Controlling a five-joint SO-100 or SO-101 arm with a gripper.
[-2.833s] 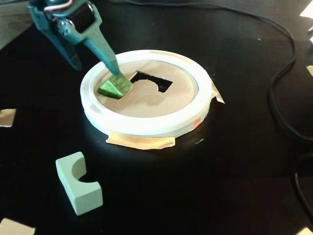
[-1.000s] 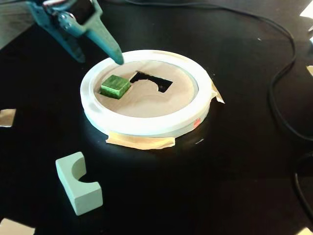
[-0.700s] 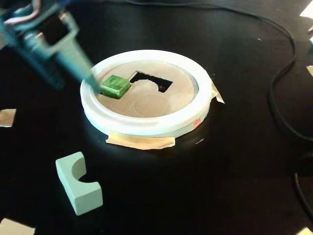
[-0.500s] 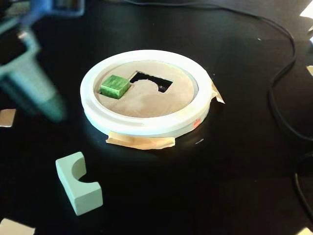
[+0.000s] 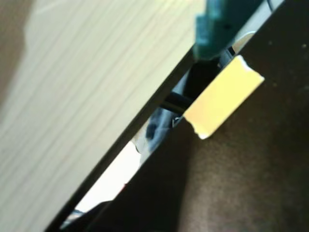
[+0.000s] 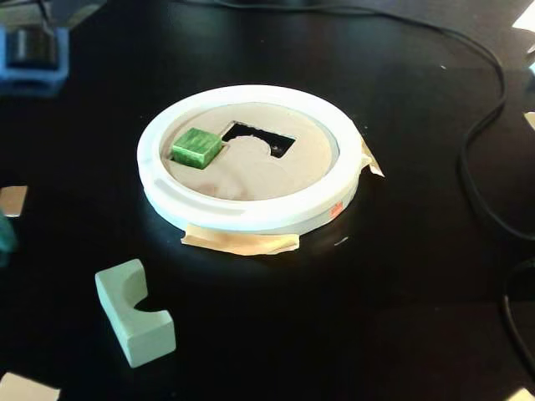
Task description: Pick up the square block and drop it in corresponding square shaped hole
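At the board, ten o'clock side: the green block (image 6: 196,147) is sitting flat, its top above the tan surface, where the square hole appears to be; the hole itself is not showing around it.
Change: across the last few seconds the block is going from tilted under a teal finger to lying square and free, with nothing touching it.
Arm: the arm is swinging away toward nine o'clock; in the fixed view a blue arm part is showing at the upper left and a teal sliver at the left edge.
Gripper: its opening cannot be told; the wrist view is giving only one teal finger part (image 5: 219,24) at twelve o'clock, above a yellow tape scrap (image 5: 223,96) on the black mat (image 6: 376,317).
White ring (image 6: 251,213): sitting undisturbed, tape tabs at six o'clock.
Larger notched cut-out (image 6: 259,138): lying open, just beside the block at three o'clock.
Pale notched block (image 6: 134,313): lying untouched on the mat, well apart at seven o'clock.
Judgement: placement is looking complete; the block is not fully through.
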